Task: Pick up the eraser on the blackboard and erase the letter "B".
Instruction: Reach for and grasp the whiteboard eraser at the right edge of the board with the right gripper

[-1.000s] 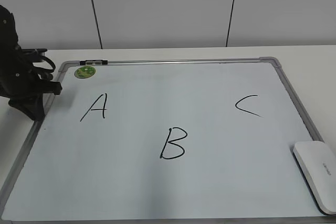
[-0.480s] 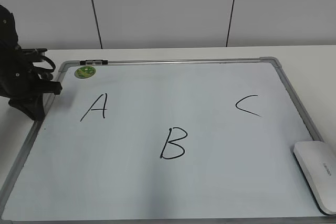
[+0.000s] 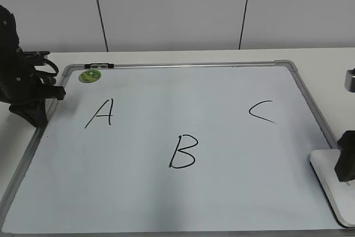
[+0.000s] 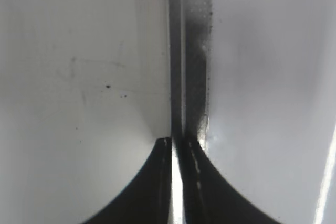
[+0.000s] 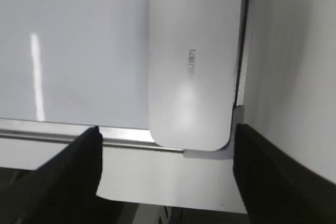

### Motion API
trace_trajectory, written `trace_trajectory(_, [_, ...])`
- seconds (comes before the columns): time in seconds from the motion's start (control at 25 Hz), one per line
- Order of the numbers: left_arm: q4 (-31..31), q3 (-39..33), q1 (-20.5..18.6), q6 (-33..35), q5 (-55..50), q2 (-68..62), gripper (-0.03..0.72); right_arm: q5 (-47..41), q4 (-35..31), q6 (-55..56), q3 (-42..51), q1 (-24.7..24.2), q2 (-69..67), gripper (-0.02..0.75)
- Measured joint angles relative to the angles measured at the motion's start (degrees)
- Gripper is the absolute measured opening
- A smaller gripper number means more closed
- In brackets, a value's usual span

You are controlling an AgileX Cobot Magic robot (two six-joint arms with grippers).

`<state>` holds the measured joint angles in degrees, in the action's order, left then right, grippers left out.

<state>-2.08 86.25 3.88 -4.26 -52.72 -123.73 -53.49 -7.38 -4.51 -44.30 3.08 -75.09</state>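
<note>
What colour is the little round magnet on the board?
Green, with pale markings; the magnet shows best in the exterior view.

The blackboard (image 3: 222,87) bears three handwritten black capitals: "A" (image 3: 100,113) at left, the letter "B" (image 3: 183,151) low in the middle, "C" (image 3: 262,111) at right. The eraser (image 5: 191,56) carries small grey lettering, too blurred to read.

Our right claw (image 3: 345,162) now enters at the right edge of the exterior view, where a second ago we saw none of it. It now covers part of the eraser (image 3: 331,184), its fingers spread wide on either side of the white block in our wrist view.
</note>
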Motion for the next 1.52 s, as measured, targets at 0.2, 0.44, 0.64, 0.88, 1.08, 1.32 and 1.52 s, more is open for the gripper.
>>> trace_trajectory(0.2, [0.0,0.0,0.0,0.0,0.0,0.0,0.022,3.6,3.0,3.6,-0.1,1.6,-5.9,0.577])
trace_trajectory(0.44, [0.0,0.0,0.0,0.0,0.0,0.0,0.022,7.5,3.6,4.5,-0.2,1.6,-9.6,0.669])
trace_trajectory(0.64, [0.0,0.0,0.0,0.0,0.0,0.0,0.022,9.2,4.1,5.2,-0.2,1.6,-13.4,0.673])
trace_trajectory(0.88, [0.0,0.0,0.0,0.0,0.0,0.0,0.022,11.2,4.7,5.9,-0.8,0.9,-16.7,0.673])
trace_trajectory(1.08, [0.0,0.0,0.0,0.0,0.0,0.0,0.022,12.3,5.3,5.9,-0.9,0.8,-19.5,0.669])
trace_trajectory(1.32, [0.0,0.0,0.0,0.0,0.0,0.0,0.022,12.4,5.4,6.0,-0.9,0.8,-20.9,0.563])
trace_trajectory(1.52, [0.0,0.0,0.0,0.0,0.0,0.0,0.022,12.4,5.4,6.0,-0.9,0.8,-20.9,0.517])
